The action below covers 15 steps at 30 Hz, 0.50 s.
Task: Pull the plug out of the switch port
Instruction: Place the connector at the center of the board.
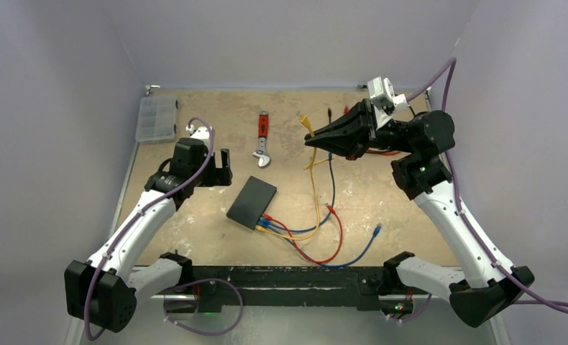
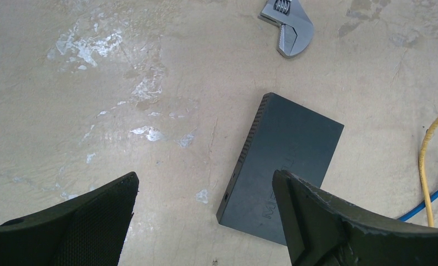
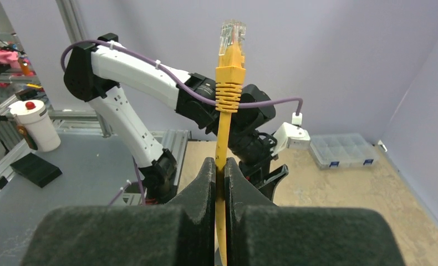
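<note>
The right gripper [image 3: 219, 166] is seen clenched on a yellow cable [image 3: 223, 138] below its ribbed boot. The yellow plug [image 3: 232, 39] is held upright above the fingertips, free of any port. The right arm is raised and bent over the far right of the table [image 1: 195, 241], its wrist turned leftward. The left gripper [image 2: 205, 176] is spread wide above the table with nothing between its fingers, and the left arm is stretched forward over the left side. The switch [image 1: 252, 201] lies flat near the table's middle, just right of the left gripper. A red cable [image 1: 339, 233] and a blue cable [image 1: 364, 249] are led to its right long edge. A wrench [image 1: 264, 140] lies beyond the switch, and a clear compartment box [image 1: 156, 118] is set at the far left corner. The scuffed tan surface is enclosed by plain pale walls.
</note>
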Tool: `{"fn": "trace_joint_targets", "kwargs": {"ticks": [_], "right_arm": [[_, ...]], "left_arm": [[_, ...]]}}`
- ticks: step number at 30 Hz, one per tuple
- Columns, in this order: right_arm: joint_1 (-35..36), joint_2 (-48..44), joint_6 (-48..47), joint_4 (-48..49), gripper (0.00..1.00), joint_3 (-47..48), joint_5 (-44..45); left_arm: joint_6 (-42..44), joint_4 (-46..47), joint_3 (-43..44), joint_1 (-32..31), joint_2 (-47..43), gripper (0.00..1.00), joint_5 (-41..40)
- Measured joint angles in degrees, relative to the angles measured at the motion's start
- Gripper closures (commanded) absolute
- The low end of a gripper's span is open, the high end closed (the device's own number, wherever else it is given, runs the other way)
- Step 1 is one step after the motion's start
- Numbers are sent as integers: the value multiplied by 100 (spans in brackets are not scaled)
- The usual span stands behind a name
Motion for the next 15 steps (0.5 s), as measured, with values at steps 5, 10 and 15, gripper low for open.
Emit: {"fn": "trace_joint_targets", "kwargs": {"ticks": [5,10,15], "right_arm": [[0,-7,76,184,100,101,-70],[0,-46,90,225,100,190,-55],[0,-83,-20,59,100,212,188]], "left_arm": [[0,-2,-7,0,11,8,2],[2,-2,-7,0,74,8,4],[2,-9,-7,0,81,8,4]]}}
